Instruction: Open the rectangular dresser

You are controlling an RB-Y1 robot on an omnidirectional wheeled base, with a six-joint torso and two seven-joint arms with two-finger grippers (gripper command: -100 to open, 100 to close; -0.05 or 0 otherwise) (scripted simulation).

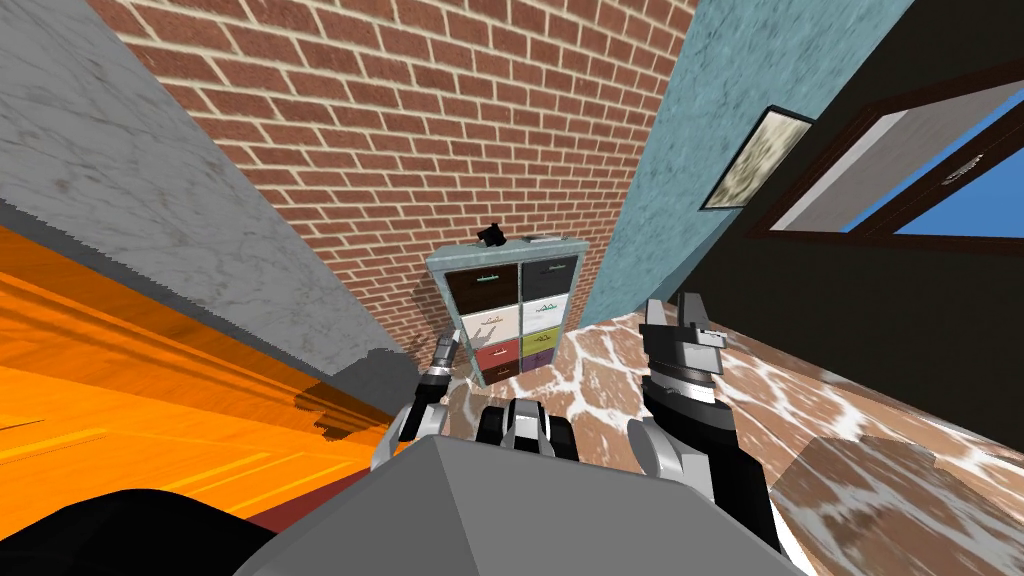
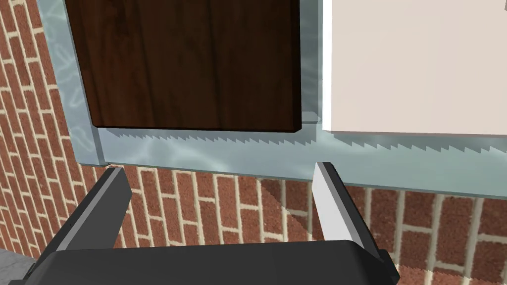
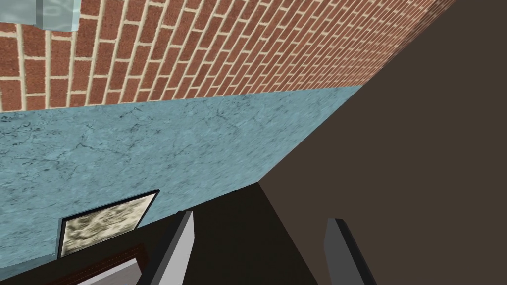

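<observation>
The dresser point(image 1: 508, 312) is a pale blue-green frame against the brick wall, holding several drawers in dark brown, dark grey, cream, red, olive and purple. My left gripper point(image 1: 447, 349) reaches toward its left side, open and empty. In the left wrist view the left gripper point(image 2: 223, 195) is spread below the frame's edge point(image 2: 237, 153), close to the dark brown drawer front point(image 2: 188, 64) and a white drawer front point(image 2: 416, 64), touching neither. My right gripper point(image 1: 680, 320) is raised to the right of the dresser; its fingers point(image 3: 180, 242) stand apart with nothing between them.
A small black object point(image 1: 490, 236) sits on the dresser's top. The brick wall point(image 1: 420, 120) runs behind it and a teal wall point(image 1: 700, 130) meets it on the right. Brown and white marbled floor point(image 1: 840, 400) spreads in front. An orange surface point(image 1: 120, 380) lies to my left.
</observation>
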